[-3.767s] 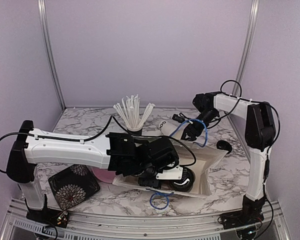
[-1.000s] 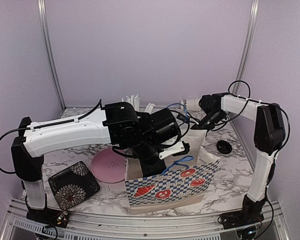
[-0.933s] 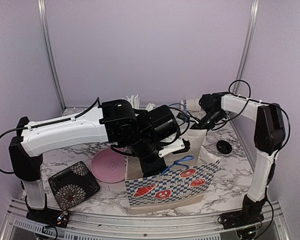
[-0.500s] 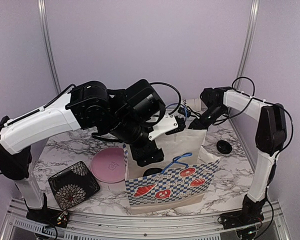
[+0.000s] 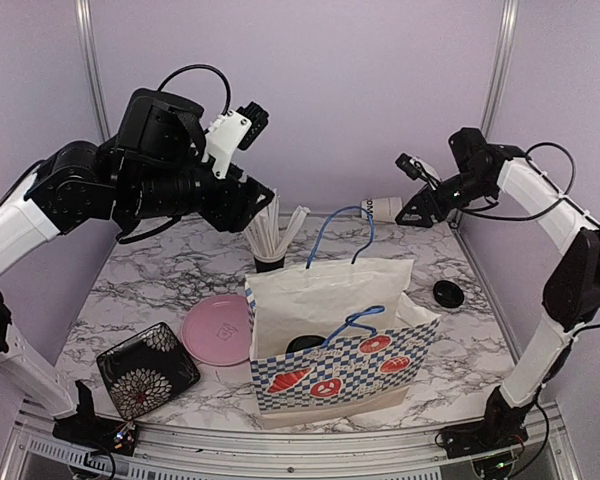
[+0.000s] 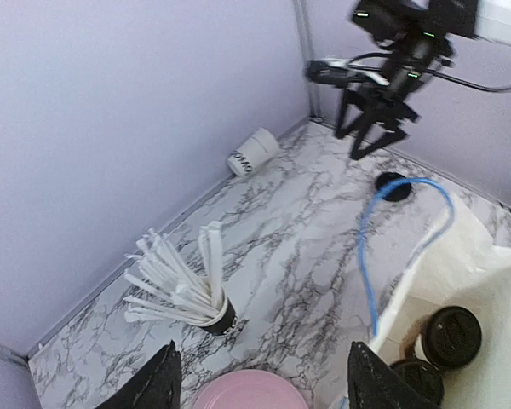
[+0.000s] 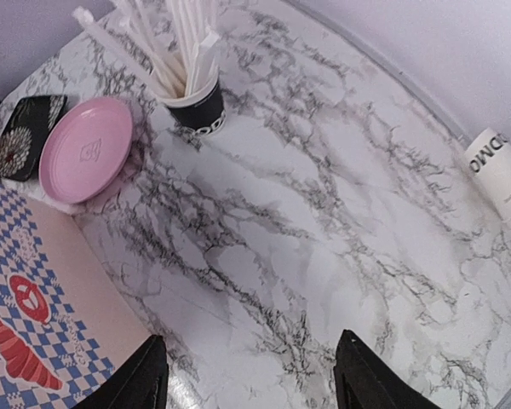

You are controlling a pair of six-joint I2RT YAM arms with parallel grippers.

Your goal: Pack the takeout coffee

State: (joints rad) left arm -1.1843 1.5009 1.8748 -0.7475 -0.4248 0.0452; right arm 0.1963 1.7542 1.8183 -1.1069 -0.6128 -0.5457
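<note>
Two lidded cups [image 6: 451,335] sit inside the upright paper bag [image 5: 330,300]. A third cup [image 5: 385,208] lies on its side against the back wall, with a loose lid [image 5: 447,292] well apart from it. The left gripper [image 6: 262,349] and right gripper [image 7: 251,336] hang with fingers spread, empty. The nearer right one should probably pinch the fallen cup gently, avoiding the bag's blue handles [image 5: 340,225].

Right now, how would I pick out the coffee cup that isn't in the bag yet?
Behind the chequered paper bag, follow the marble table to the back wall, near the right corner. A white paper cup lies there on its side; the cups in the bag stand upright under black lids, and it shows none.
</note>
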